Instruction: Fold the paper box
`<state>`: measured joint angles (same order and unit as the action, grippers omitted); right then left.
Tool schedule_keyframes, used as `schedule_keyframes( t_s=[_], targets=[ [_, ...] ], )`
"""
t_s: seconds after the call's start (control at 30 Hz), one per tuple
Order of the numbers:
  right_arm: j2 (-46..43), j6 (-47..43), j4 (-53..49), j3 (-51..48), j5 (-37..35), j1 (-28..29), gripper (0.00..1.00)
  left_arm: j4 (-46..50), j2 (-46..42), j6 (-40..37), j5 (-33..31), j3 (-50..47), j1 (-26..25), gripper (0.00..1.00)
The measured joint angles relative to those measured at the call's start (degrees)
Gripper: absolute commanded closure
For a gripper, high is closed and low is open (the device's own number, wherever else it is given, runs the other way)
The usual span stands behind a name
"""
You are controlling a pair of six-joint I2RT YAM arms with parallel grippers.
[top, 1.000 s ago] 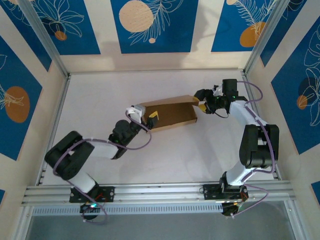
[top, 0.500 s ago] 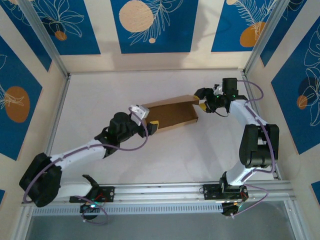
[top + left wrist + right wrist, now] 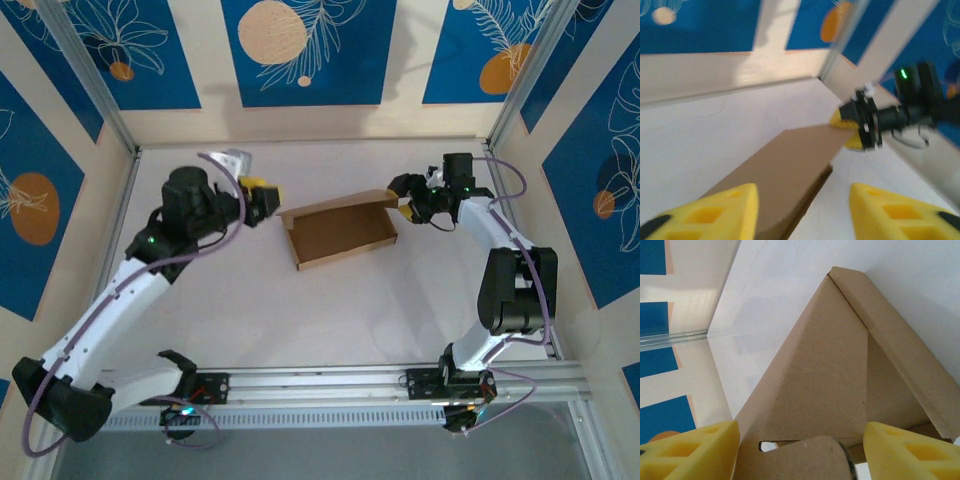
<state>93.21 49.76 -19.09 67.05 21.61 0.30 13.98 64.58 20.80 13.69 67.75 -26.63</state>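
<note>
The paper box (image 3: 340, 232) is a shallow brown cardboard box lying open in the middle of the white table. My left gripper (image 3: 268, 200) hangs open just left of the box's back left corner, apart from it. In the left wrist view its yellow fingers (image 3: 710, 215) frame the box's long wall (image 3: 785, 170). My right gripper (image 3: 402, 200) is at the box's right end. In the right wrist view it stands open (image 3: 800, 440), its wide-spread fingers (image 3: 912, 450) on either side of the end wall (image 3: 825, 385), with a rounded tab (image 3: 805, 460) low in the middle.
The white table (image 3: 250, 310) is walled by blue-and-cream panels and metal posts (image 3: 95, 85) at the back corners. An aluminium rail (image 3: 320, 385) runs along the near edge by the arm bases.
My left gripper has moved away from the box's left end and swung up and back to the left. The box stays flat on the table; the right gripper has hardly moved.
</note>
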Motion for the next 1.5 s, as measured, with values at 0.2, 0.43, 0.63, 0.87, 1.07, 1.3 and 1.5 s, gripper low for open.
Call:
schedule_keyframes(
  t_s=[0.2, 0.43, 0.63, 0.87, 1.07, 1.3, 1.5],
  targets=[
    [-1.66, -2.25, -0.09, -1.36, -2.38, 1.03, 0.34, 1.20, 10.54, 14.80, -2.01, 1.22, 6.36, 0.61],
    [-2.89, -4.20, -0.26, -1.95, -3.91, 2.12, 0.34, 0.59, 26.88, 27.56, 4.11, 2.45, 7.13, 0.54],
    [-2.89, -4.59, -0.31, -1.95, -4.61, 3.06, 0.34, 2.69, 33.64, 34.97, 8.28, 6.34, 7.63, 0.54],
    [-2.89, -4.72, -0.68, -1.90, -5.05, 4.66, 0.34, 1.64, 35.28, 42.29, 12.15, 7.19, 7.89, 0.54],
    [-2.89, -4.70, -0.94, -1.81, -5.18, 5.05, 0.34, -4.76, 35.36, 47.36, 13.79, 3.28, 8.52, 0.56],
    [-2.89, -4.70, -1.09, -1.75, -5.60, 5.11, 0.34, -7.37, 35.30, 48.74, 14.40, 1.57, 8.85, 0.42],
    [-2.89, -4.70, -1.53, -1.51, -5.79, 5.62, 0.34, 5.60, 35.30, 44.85, 11.52, 4.35, 8.87, 0.35]
  ],
)
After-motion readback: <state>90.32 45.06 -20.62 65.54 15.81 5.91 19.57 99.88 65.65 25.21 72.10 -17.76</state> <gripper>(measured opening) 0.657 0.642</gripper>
